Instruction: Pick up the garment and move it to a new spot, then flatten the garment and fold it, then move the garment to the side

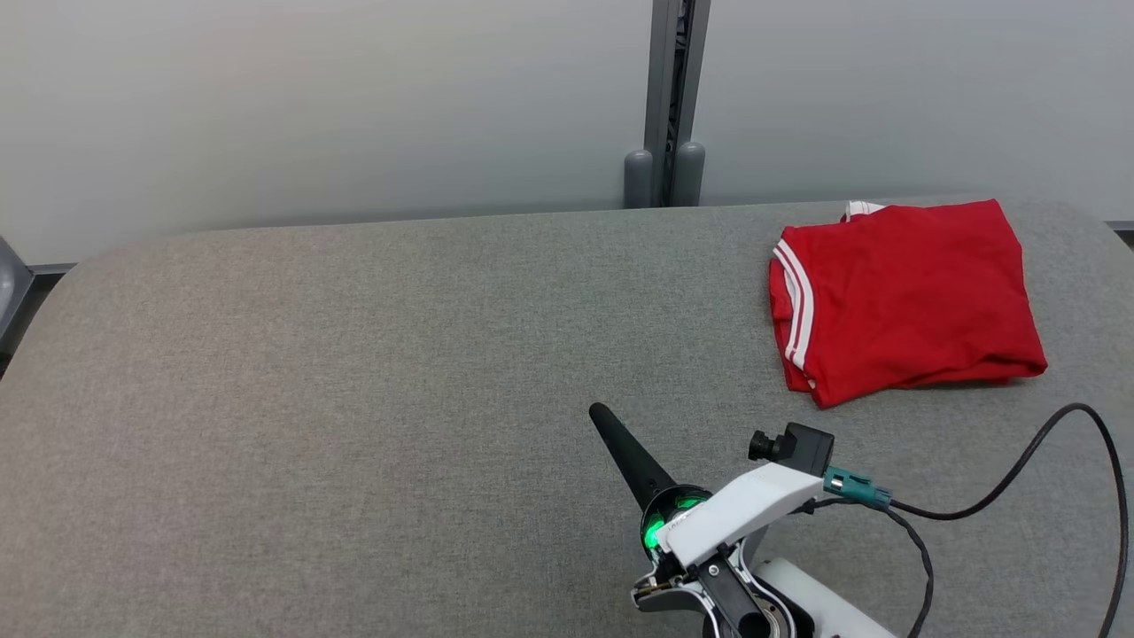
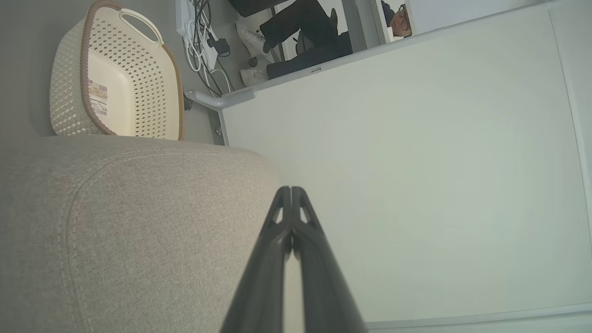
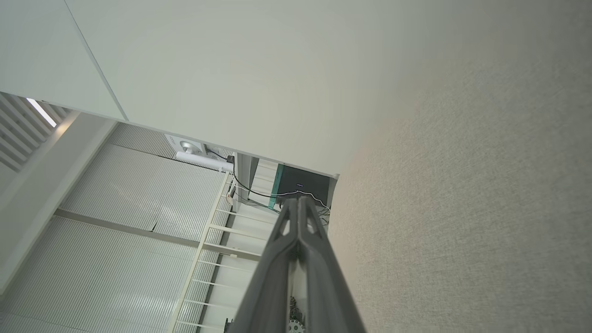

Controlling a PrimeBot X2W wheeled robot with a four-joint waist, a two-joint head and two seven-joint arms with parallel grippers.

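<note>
The folded red T-shirt (image 1: pixel 904 297) lies far-right of the nearer right gripper (image 1: pixel 601 413), whose fingers are pressed together, empty, pointing far-left.

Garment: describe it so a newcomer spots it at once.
Look at the wide grey table and go to its far right corner. There lies the garment, folded. It is bright red with white stripes on its left edge, unlike the black cable nearby.

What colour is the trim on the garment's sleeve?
White stripes on the red garment, clearest in the head view.
</note>
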